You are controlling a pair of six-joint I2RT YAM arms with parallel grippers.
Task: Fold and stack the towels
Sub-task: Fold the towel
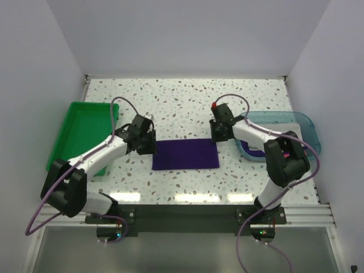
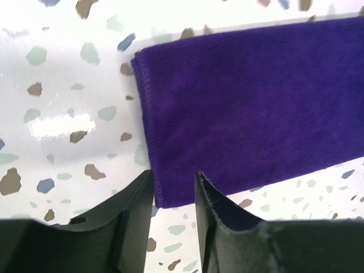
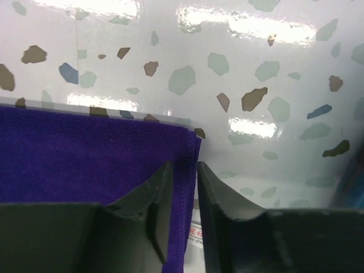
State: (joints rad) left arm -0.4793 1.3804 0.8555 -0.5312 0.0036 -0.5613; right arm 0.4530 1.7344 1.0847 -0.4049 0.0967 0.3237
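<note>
The left fingers (image 2: 128, 227) straddle the purple towel's (image 1: 185, 154) 10 o'clock corner on the tabletop (image 1: 187, 108); they are not pinching it. At 2 o'clock, the right fingers (image 3: 233, 222) are open at the hem. The towel lies flat mid-tabletop. We judge the fold needs both corners held firmly, lifted level, and carried toward 6 o'clock together, edges matched.

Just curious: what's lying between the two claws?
A flat dark purple towel, stretching from the left claw to the right claw; clearest in the top view.
</note>
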